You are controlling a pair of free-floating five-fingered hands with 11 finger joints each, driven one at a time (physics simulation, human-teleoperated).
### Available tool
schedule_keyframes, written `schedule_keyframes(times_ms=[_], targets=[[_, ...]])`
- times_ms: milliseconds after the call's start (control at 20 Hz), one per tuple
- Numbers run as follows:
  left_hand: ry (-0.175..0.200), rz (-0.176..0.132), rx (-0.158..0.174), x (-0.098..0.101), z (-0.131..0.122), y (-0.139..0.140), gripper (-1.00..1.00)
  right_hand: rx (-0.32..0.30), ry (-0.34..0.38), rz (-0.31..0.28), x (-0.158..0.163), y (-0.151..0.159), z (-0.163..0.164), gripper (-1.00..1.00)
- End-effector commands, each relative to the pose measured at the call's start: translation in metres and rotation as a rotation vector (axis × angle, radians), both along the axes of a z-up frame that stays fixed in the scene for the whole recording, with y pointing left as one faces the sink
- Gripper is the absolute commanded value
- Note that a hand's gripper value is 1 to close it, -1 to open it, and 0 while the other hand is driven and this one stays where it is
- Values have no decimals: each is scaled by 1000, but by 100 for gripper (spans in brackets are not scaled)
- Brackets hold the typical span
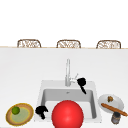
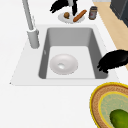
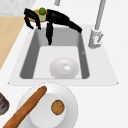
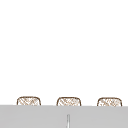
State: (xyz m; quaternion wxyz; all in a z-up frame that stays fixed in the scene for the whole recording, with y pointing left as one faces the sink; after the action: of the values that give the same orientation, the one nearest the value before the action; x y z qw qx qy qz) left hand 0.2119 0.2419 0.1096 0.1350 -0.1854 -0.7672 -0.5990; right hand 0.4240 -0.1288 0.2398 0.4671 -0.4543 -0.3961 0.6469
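Chrome gooseneck faucet (image 1: 67,72) is standing at the sink's back rim, its small lever just beside the right hand. Nearest, a red ball (image 1: 67,114) is sitting at the grey sink basin's (image 1: 48,96) front. Left hand (image 1: 41,111) is hovering at the front-left rim, fingers curled, grasping nothing. Right hand (image 1: 82,83) is hanging farther back, fingers loosely extended downward.

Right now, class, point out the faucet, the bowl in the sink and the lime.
faucet (image 1: 67,72): front view, on its upright spout.
bowl (image 2: 63,64): left side view, on its inner wall.
lime (image 1: 16,110): front view, on its middle.
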Motion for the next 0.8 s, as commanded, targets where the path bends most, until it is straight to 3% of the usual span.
schedule_keyframes(times_ms=[0,400,750], targets=[[0,0,0,0,0,0,0,0,-72,-4,8,4,23,-100],[0,0,0,0,0,0,0,25,-97,47,32,29,58,-100],[0,0,0,0,0,0,0,-33,30,33,71,44,46,-100]])
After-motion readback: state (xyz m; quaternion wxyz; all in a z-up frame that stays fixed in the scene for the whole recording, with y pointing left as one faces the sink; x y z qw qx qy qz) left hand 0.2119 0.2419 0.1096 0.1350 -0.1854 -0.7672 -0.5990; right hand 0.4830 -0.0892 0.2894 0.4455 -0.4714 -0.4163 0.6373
